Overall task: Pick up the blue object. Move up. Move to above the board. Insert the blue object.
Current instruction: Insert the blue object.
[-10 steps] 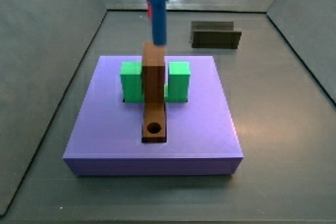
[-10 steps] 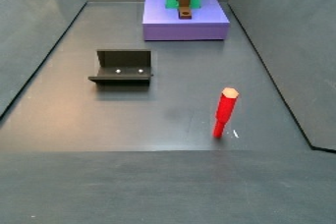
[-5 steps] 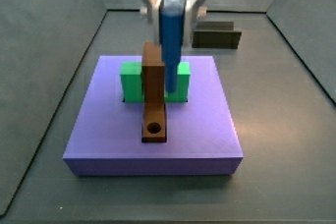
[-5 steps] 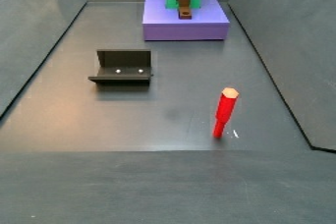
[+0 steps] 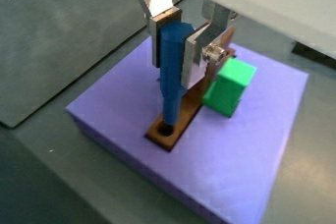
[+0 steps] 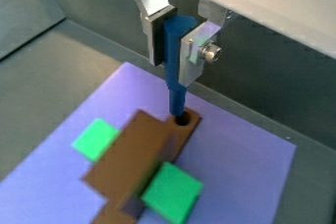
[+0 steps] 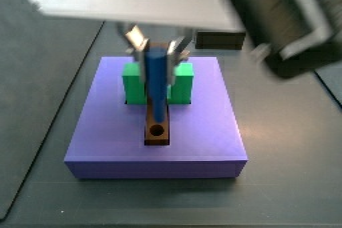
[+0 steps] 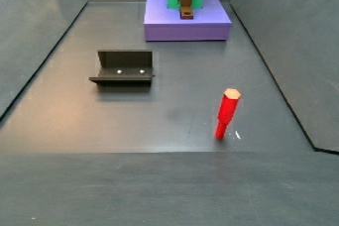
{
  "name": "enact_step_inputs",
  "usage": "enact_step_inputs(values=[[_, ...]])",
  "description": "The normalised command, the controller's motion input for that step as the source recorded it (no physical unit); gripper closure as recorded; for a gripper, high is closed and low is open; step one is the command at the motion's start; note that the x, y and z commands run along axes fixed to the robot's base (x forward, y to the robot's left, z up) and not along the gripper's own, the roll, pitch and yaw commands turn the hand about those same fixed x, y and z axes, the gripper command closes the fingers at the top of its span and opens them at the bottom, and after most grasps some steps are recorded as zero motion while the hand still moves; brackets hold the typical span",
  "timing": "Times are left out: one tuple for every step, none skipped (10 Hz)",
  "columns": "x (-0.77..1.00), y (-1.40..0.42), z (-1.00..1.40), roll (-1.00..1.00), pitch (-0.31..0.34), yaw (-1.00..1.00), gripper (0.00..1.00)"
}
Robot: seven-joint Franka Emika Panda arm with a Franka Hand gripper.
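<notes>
The blue object (image 5: 171, 81) is a thin upright peg, and my gripper (image 5: 179, 51) is shut on its upper part. In both wrist views its lower tip lines up with the round hole (image 6: 178, 121) at the end of the brown board (image 6: 132, 164). In a side view the gripper (image 7: 158, 60) holds the blue object (image 7: 158, 82) over the board (image 7: 158, 117), the tip showing a little above the hole (image 7: 158, 131). Whether the tip has entered the hole I cannot tell.
The board sits between two green blocks (image 7: 134, 84) on a large purple slab (image 7: 201, 132). The fixture (image 8: 123, 68) stands on the grey floor, away from the slab. A red peg (image 8: 228, 114) stands upright near the floor's front right. Grey walls ring the floor.
The gripper has come down with the blue object toward the board's hole. The arm now fills the top of the side view. The red peg and fixture have not moved.
</notes>
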Motion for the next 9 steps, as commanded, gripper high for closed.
enact_step_inputs(values=[[-0.17,-0.09,-0.26,-0.04,-0.126,-0.02,1.0],[0.0,0.0,-0.15,-0.02,-0.079,0.0,1.0],[0.27,0.05,-0.01,-0.01,-0.013,0.0,1.0],[0.3,0.01,0.0,-0.01,-0.006,0.0,1.0],[0.25,0.0,0.0,0.0,-0.003,0.0,1.0],[0.13,0.0,-0.13,0.0,-0.017,0.0,1.0],[0.0,0.0,-0.23,0.07,-0.021,0.03,1.0],[0.0,0.0,-0.13,0.1,0.0,0.06,1.0],[0.0,0.0,-0.05,0.09,0.0,0.07,1.0]])
